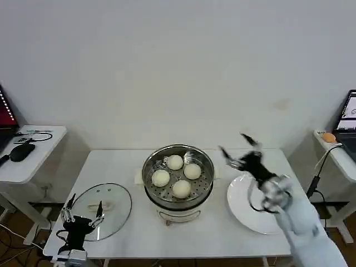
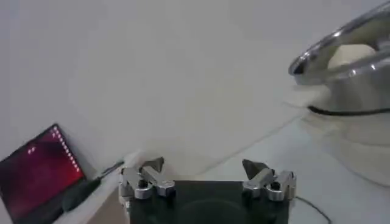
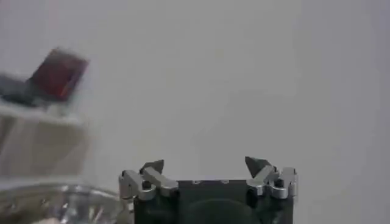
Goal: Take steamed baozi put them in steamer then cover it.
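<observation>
With all four steamed baozi [image 1: 176, 175] sitting on the perforated tray inside the steamer [image 1: 178, 201], loading looks done; the step in hand is the cover. The white plate [image 1: 240, 211] to the steamer's right holds no buns.

The cover [image 1: 114, 204] lies flat on the bench [image 1: 139, 233] left of the steamer, apart from it, handle up.

Left gripper [image 1: 82, 210] hangs over the cover's near-left rim. Fingers [image 2: 152, 165] spread wide, nothing between them. They are well clear of the glass. From the left wrist view the steamer rim [image 2: 341, 52] sits off to the side, well apart.

Right gripper [image 1: 233, 149] is up in the air between the steamer and the plate, above both. Fingers [image 3: 257, 164] wide, holding nothing.

Next move, as I read it: left gripper lines up on the cover's centre bar handle, not the rim, closes on it, lifts, carries it over the pot and lowers it level so the metal rim seats all round. Right arm should stay out of that path.

Risk: a glass lid gripped off-centre tilts.
</observation>
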`<state>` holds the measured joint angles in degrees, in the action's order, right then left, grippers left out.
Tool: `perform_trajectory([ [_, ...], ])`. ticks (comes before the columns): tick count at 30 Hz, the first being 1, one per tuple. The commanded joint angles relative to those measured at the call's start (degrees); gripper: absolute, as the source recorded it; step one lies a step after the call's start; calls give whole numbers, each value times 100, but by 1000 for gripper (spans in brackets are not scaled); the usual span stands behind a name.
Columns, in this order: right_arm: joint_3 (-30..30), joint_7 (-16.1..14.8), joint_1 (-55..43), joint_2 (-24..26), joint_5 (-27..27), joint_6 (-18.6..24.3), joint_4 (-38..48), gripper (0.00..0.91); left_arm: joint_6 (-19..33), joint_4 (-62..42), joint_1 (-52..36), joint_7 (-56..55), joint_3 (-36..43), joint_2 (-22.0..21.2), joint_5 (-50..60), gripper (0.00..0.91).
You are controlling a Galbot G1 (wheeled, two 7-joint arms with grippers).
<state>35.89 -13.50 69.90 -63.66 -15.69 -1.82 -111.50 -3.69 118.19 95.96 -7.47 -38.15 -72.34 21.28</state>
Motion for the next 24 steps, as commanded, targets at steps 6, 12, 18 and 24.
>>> perform_trajectory([
  [6, 2897, -31, 2460, -1447, 186, 638, -92, 907, 460, -1174, -429, 84, 188, 469, 4642, 907],
  [12, 2556, -35, 2554, -1616, 411, 687, -173, 907, 333, -1687, -756, 91, 297, 659, 5348, 907],
  [18, 2317, -34, 2447, -1674, 476, 649, -121, 907, 233, -1711, -682, 168, 252, 706, 5432, 907],
  [24, 2177, 9, 2346, -1703, 367, 528, -151, 907, 191, -1825, -771, 175, 294, 670, 5397, 907],
])
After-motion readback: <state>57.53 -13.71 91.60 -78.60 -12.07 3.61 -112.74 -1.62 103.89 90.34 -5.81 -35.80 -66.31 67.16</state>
